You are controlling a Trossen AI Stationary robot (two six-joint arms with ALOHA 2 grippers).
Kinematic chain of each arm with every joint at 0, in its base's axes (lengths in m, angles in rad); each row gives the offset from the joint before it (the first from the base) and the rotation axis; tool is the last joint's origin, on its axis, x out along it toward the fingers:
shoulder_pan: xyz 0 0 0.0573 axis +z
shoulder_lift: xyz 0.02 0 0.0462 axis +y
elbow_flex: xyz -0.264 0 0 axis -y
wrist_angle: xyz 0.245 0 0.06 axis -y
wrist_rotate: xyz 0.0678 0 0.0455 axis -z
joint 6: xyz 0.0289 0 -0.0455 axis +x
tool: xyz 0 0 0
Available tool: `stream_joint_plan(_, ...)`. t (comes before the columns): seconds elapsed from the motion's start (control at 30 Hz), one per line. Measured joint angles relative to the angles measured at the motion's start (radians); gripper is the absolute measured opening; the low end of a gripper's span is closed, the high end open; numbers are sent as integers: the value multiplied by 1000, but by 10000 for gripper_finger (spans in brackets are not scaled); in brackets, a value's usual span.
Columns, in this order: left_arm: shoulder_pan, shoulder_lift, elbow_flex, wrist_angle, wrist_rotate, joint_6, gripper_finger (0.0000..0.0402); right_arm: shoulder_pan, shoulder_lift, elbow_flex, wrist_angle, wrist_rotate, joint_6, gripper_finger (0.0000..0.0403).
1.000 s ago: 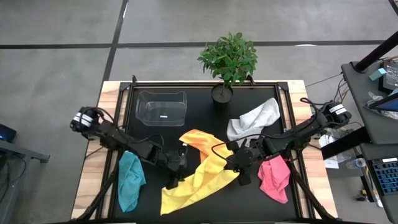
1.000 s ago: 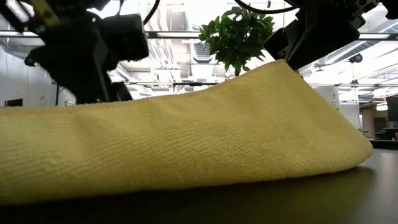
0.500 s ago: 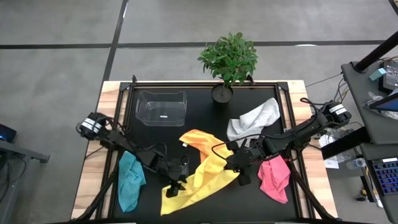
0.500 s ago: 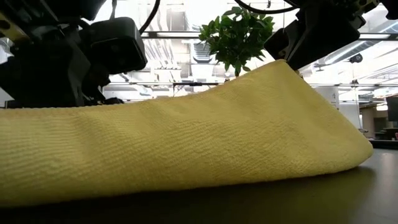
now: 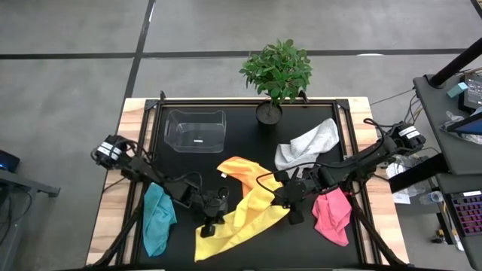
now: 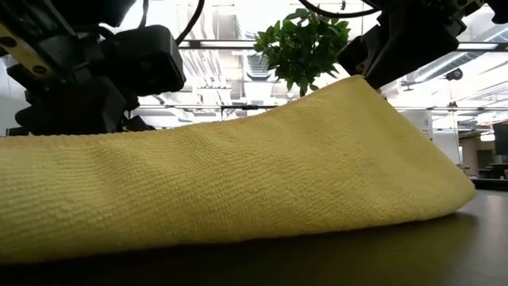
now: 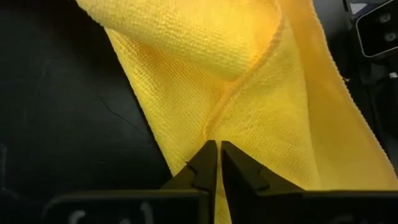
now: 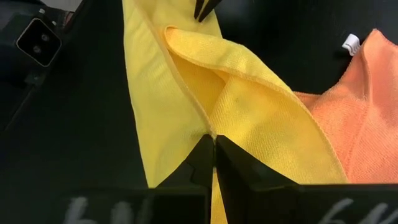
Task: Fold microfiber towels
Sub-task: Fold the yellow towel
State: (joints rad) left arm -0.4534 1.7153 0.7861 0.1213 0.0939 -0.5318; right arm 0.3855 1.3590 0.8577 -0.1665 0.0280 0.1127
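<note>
The yellow towel stretches slantwise across the mat's near middle. My left gripper is shut on its near-left part. My right gripper is shut on its far-right end. In the low view the yellow towel climbs toward the right gripper's side. The orange towel lies crumpled just beyond the yellow one. Flat on the mat lie the teal towel at the left, the pink towel at the right and the white-grey towel at the far right. My left gripper pinches the yellow towel's hemmed edge between its two fingers, slanting down from the table's left. How many layers it has, I cannot tell. The cloth here lies low on the mat. My right gripper pinches the towel's hemmed edge at its far-right end between its two fingers, slanting down from the table's right. That end is held up off the mat, and the cloth slopes down from it to the table.
A clear plastic box stands at the far left of the mat. A potted plant stands at the far middle. Bare mat lies between the box and the towels.
My left gripper has gone toward the table's near edge and down onto the yellow towel's near-left part, then shut on its edge. My right gripper and the raised far-right end have kept still.
</note>
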Motion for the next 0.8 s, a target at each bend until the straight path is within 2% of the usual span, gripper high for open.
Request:
stream_joint_plan(0.2,0,-76,1,-104,-31,24,1,0,0,0,2,1,2,8)
stream_joint_plan(0.33,-1,-100,-2,-115,-45,26,7,0,0,0,16,1,1,8)
stream_joint_plan(0.47,-11,-95,-2,-98,-48,42,38,0,0,0,21,1,1,8)
stream_joint_plan(0.7,-23,-33,0,-17,-53,52,123,0,0,0,21,0,1,8)
stream_joint_plan(0.8,-26,-17,-1,-17,-81,43,135,0,0,0,20,0,1,8)
